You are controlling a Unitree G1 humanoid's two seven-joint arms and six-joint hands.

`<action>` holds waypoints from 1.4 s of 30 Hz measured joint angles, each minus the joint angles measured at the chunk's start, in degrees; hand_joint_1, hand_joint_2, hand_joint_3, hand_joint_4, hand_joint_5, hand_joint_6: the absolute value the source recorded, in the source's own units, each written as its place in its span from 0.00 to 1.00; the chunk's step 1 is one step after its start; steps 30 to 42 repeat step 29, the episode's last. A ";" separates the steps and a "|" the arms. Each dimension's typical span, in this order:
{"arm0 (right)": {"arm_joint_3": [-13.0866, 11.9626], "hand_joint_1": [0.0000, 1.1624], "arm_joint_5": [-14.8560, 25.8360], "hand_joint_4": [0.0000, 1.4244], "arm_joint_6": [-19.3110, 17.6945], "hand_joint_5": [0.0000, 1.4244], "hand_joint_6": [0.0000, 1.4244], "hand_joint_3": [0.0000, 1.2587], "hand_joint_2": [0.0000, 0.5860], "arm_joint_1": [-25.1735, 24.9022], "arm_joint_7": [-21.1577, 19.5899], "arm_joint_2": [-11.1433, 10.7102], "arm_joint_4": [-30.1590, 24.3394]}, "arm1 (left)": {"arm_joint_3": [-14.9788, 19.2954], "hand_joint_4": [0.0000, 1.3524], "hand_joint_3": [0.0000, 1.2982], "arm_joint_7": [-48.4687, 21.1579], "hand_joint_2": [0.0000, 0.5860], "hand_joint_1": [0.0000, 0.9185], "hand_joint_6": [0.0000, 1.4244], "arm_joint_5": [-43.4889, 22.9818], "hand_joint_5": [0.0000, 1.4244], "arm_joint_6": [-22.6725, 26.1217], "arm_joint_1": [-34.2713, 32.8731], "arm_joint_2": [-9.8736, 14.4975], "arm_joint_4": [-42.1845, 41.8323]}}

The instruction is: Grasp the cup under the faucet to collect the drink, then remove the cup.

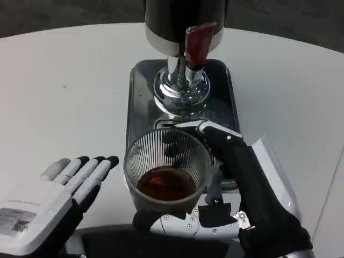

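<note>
Down at the bottom, closest to us, the right hand (236,215) wraps around the cup (167,174). One finger runs along the cup's near side and another reaches up past its far right side, so the hand holds the cup between them. This cup is clear glass with thin lines up and down its wall. It has brown drink (166,184) in the bottom. The cup is held up in the air, above the white table (59,91).

Over on the other side, the left hand (59,193) is held open above the table, near the cup but not touching it. Its fingers are straight and close together, and it holds nothing.

Farther back, the drink machine (180,27) stands on a shiny silver foot (181,91) on the tray. Its red faucet (198,44) hangs in front. The cup seems to sit a bit nearer to us than the faucet, but that is hard to tell from above.
</note>
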 measured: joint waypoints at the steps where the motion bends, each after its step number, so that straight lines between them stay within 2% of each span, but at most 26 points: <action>1: 0.00 0.98 0.00 0.66 0.00 0.69 0.95 0.64 0.21 0.04 0.14 0.00 -0.04 | -0.01 0.00 0.00 0.01 0.03 0.00 0.00 0.00 0.00 -0.03 -0.04 -0.02 -0.08; 11: -0.01 0.98 -0.21 0.66 0.00 0.69 0.95 0.64 0.23 0.29 0.13 0.00 -0.39 | -1.93 0.00 0.00 -0.19 0.02 0.00 0.00 0.09 0.00 0.47 -1.61 -0.08 -0.85; 22: -1.11 0.97 2.15 0.66 -0.18 0.69 0.96 0.64 0.24 1.82 -0.05 -0.34 -1.42 | -2.26 0.00 0.00 -0.20 0.02 0.00 0.00 1.93 0.00 1.28 -2.02 -0.12 -1.21; 29: -1.81 0.96 2.21 0.66 -0.35 0.70 0.96 0.64 0.24 3.95 -0.20 -0.86 -1.87 | -2.46 0.00 0.00 -0.20 0.02 0.00 0.00 1.98 0.00 2.13 -2.56 -0.32 -1.21; 42: -1.81 0.96 2.21 0.66 -0.35 0.70 0.96 0.64 0.24 3.95 -0.20 -0.86 -1.87 | -2.46 0.00 0.00 -0.20 0.02 0.00 0.00 1.98 0.00 2.13 -2.56 -0.32 -1.21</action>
